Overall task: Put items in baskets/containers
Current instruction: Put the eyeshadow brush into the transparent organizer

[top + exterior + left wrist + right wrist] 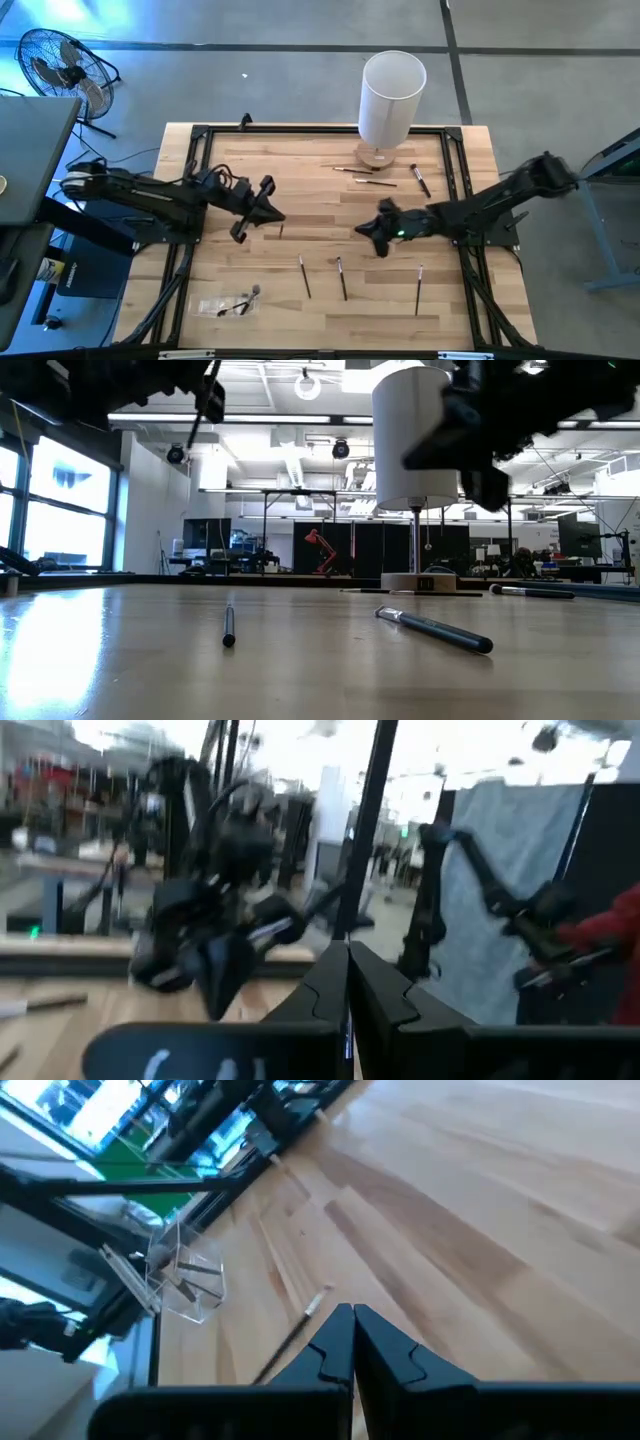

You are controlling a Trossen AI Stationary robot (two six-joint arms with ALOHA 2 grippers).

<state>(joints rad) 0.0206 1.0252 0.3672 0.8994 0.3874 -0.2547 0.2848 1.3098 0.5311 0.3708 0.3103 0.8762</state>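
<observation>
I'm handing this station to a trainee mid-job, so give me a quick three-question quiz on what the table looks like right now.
1. True or false: the clear tray has nothing in it.
2. Where does the white cylinder stand? A) at the far side of the table B) beside the clear tray C) between the two grippers
3. How many brushes lie loose in the row between the near edge and the left gripper and right gripper?

Key: 1. False, dark brushes already lie in it. 2. A. 3. Three.
</observation>
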